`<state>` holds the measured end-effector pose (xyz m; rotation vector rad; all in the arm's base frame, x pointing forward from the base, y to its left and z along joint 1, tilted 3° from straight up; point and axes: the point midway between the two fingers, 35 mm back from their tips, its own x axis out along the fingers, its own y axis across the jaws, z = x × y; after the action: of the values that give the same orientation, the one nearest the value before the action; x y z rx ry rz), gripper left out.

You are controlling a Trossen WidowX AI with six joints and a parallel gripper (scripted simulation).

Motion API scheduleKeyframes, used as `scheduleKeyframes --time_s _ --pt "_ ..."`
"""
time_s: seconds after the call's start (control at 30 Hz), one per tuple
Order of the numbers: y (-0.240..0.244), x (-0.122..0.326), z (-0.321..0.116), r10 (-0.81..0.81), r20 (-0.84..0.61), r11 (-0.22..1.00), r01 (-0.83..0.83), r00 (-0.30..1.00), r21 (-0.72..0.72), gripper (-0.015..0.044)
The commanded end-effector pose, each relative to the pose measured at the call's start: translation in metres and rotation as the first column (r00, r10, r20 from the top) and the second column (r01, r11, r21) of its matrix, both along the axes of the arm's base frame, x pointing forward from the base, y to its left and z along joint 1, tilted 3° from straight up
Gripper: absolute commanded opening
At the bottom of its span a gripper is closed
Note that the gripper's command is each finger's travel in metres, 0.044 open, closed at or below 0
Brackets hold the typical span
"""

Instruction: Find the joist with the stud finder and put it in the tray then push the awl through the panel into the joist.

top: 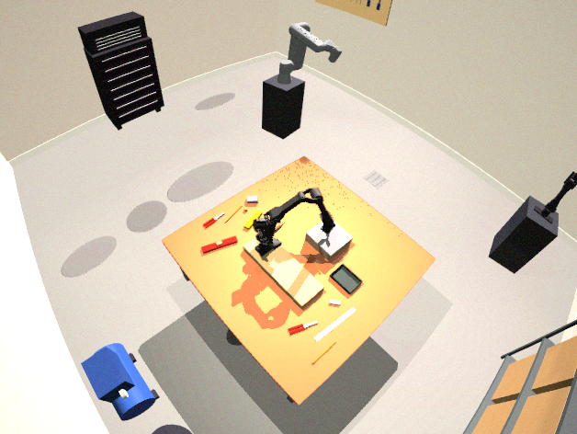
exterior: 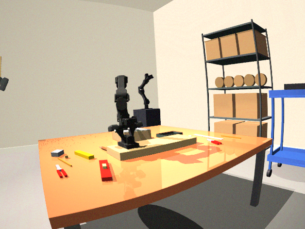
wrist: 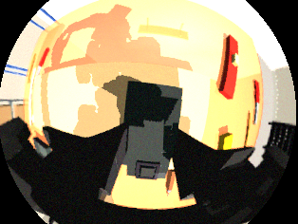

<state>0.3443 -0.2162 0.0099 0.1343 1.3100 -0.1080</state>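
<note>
The pale floor panel [top: 289, 271] [exterior: 172, 144] lies on the table. The black stud finder [top: 267, 249] [exterior: 128, 144] [wrist: 146, 135] is flat on or just above the panel, near its left end in the top and exterior views; any gap is too small to tell. My gripper [top: 266, 238] [exterior: 127, 139] is shut on the stud finder from above. The dark tray [top: 340, 284] [exterior: 170, 134] lies beside the panel and is empty. A thin tool with a brown handle, apparently the awl [exterior: 103, 148] [wrist: 170, 182], lies on the table just past the panel's left end. No hole shows on the visible panel.
My arm stands on a white block [top: 322, 236] beside the panel. A yellow bar [top: 253, 219] [exterior: 84, 154], a red level [top: 219, 245] [exterior: 105, 170] and pliers [top: 215, 219] [exterior: 60, 170] lie past the panel's left end. A white strip [top: 334, 324] and more pliers [top: 300, 329] lie past its other end.
</note>
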Motion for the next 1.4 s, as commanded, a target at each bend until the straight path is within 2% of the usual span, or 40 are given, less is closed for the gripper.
scheduleKeyframes --time_s 0.0,0.57,1.37 --pt "-0.013 -0.003 0.000 -0.008 -0.003 1.000 0.008 1.000 -0.013 0.0000" --pt "-0.037 -0.007 -0.001 -0.008 -0.003 1.000 0.008 1.000 -0.015 0.0000" --pt "-0.032 -0.005 -0.001 -0.003 -0.001 1.000 0.003 1.000 -0.004 0.0000"
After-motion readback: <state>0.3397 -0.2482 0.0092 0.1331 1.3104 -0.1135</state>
